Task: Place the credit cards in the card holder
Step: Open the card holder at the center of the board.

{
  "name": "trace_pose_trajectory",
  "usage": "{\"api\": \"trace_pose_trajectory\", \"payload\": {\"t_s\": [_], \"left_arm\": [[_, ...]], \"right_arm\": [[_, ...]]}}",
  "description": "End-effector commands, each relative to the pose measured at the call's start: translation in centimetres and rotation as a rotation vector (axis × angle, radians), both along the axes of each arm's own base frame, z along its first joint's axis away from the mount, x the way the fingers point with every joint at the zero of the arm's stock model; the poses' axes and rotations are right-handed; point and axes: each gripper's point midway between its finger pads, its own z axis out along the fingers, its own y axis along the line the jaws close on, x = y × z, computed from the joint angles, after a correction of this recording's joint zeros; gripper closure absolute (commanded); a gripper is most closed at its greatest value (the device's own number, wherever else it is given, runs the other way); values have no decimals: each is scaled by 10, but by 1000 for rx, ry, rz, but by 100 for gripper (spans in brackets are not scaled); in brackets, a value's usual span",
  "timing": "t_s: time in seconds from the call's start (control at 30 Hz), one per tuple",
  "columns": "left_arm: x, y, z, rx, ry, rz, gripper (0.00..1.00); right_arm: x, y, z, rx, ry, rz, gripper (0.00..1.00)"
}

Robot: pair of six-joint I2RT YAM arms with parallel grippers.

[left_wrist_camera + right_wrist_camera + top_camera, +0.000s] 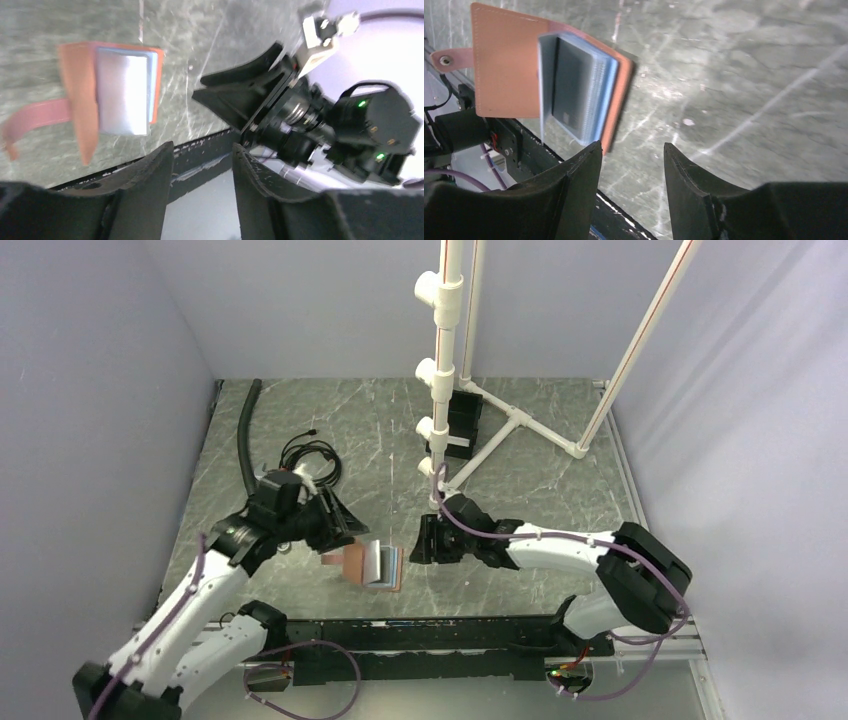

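Far left, back: black hose (pixel 245 435) lying along the bench (pixel 540 480). Just right of it, a coil of black cable (pixel 310 454).

Left gripper (pixel 340 526) raised well over the bench, just left of the card holder and not touching it. Fingers (pixel 155 167) apart, nothing between them; the wrist view shows the front rail through the gap.

Card holder (pixel 372 565) lies open on the bench near the front edge, between the two grippers. Tan leather outer panel tilted up off the bench, snap tab (pixel 35 117) trailing toward the left arm. Glossy inner sleeves (pixel 596 95) stand fanned up off the leather, light blue at their edges. A grey card (pixel 569 85) with a small chip seems to sit in the outermost sleeve, though glare makes this uncertain.

Right gripper (pixel 422 540) just right of the holder, apart from it, pointing at it. Fingers (pixel 684 167) apart, gap empty.

Back right: white PVC pipe frame (pixel 520 420) standing on the bench.
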Motion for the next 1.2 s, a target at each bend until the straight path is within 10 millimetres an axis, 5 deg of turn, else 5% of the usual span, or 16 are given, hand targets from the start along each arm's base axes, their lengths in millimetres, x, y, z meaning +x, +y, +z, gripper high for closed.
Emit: {"api": "trace_pose_trajectory", "payload": {"t_s": [0.0,0.17,0.23,0.57,0.87,1.17], "left_arm": [[-4,-45,-12,-4,7,-187,53],[-6,-57,-67,114,113,-228,66],[-3,-44,-86,198,157,-164,74],[-20,6,-117,325,197,26,84],[-40,22,-171,408,377,104,100],[-58,24,-206,388,484,151,100]], "right_arm": [[8,-5,17,87,-28,-40,49],[4,5,21,176,-17,-5,50],[2,14,20,207,6,19,52],[0,39,5,266,91,62,53],[16,40,-12,209,101,-21,52],[8,58,-10,302,156,-21,50]]}}
